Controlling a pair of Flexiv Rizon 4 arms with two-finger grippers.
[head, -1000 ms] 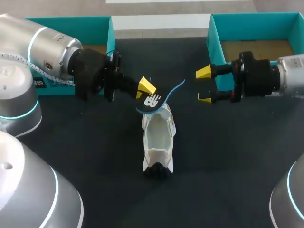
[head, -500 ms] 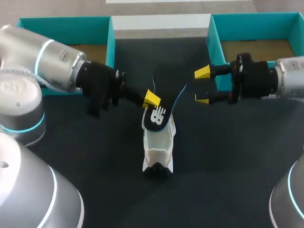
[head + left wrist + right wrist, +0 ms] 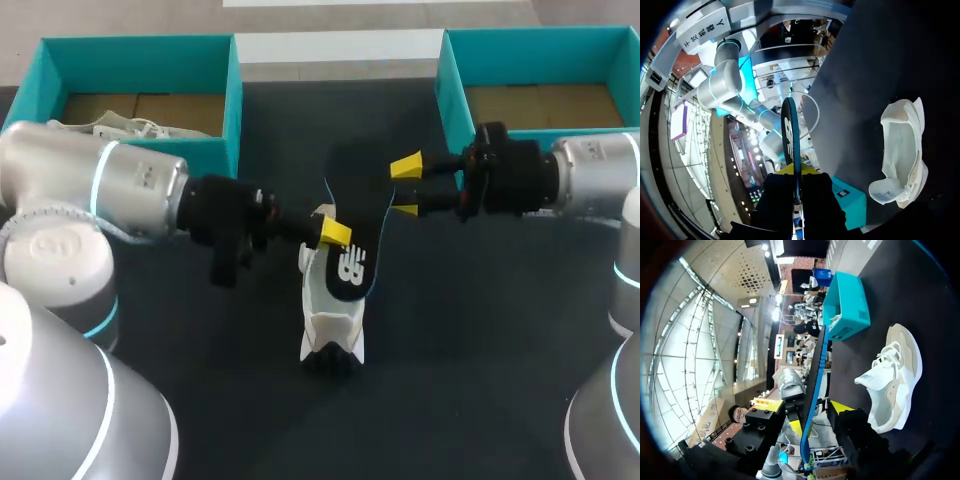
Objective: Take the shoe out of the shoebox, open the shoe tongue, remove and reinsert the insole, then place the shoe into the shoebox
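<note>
The white shoe (image 3: 333, 318) stands on the black table, heel towards me; it also shows in the wrist views as shoe (image 3: 902, 155) and shoe (image 3: 892, 375). The black insole (image 3: 357, 215) with a blue edge is held roughly flat above the shoe's opening, its near end over the shoe. My left gripper (image 3: 335, 236) is shut on the insole's middle, and from its own camera the insole (image 3: 790, 135) rises edge-on out of the gripper (image 3: 796, 186). My right gripper (image 3: 405, 188) is open at the insole's far end. There the insole (image 3: 813, 385) is between its fingers (image 3: 807, 412), touching neither.
A teal shoebox (image 3: 232, 90) at the back left holds another white shoe (image 3: 115, 128). A second teal shoebox (image 3: 447, 85) stands at the back right, behind my right arm. Bare black table lies on both sides of the shoe and in front of it.
My left gripper has carried the insole rightwards and down over the shoe. My right gripper has moved left to the insole's far end, and its fingers have drawn closer together.
</note>
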